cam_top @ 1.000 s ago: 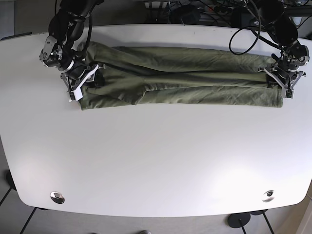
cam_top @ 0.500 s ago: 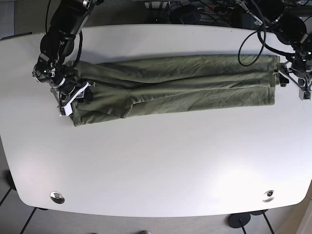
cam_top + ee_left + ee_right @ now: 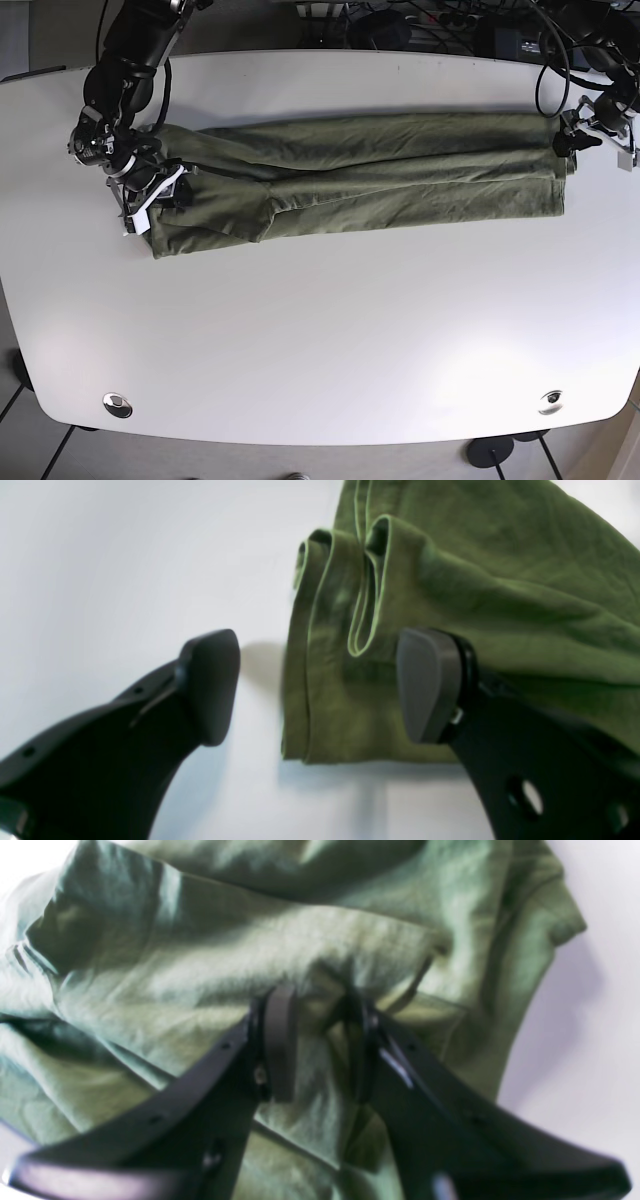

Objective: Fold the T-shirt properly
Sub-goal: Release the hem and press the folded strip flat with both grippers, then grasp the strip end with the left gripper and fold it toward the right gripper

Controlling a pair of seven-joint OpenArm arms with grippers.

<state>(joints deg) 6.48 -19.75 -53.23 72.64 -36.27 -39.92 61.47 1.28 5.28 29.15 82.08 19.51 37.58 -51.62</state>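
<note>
- On my base feed the table (image 3: 320,330) is the biggest thing: a smooth, matte white slab with rounded corners and 2 small metal fittings near its front edge.
- The T-shirt (image 3: 360,175) lies across the far half of the table as a long, narrow olive-green band, folded lengthwise into soft overlapping layers. The cloth looks like thin cotton, finely creased, with a diagonal ridge near the middle.
- At the band's end under my left wrist camera, the T-shirt's hem (image 3: 365,605) shows lighter stitched edges that curl into 2 or 3 open loops, resting flat on the white surface.
- My right gripper (image 3: 320,1040) has its 2 dark, matte plastic fingers drawn close together, pinching a bunched ridge of the fabric between the pads; the cloth puckers around them.
- My left gripper (image 3: 320,685) stands wide apart and holds nothing. One rounded pad hovers over bare table just beside the hem; the other sits over the cloth's edge.
- In the base feed the right arm (image 3: 125,90) reaches down from the far edge onto the band's end, wrist angled inward.
- The left arm (image 3: 600,100) hangs just past the opposite end, cables looping behind it.
</note>
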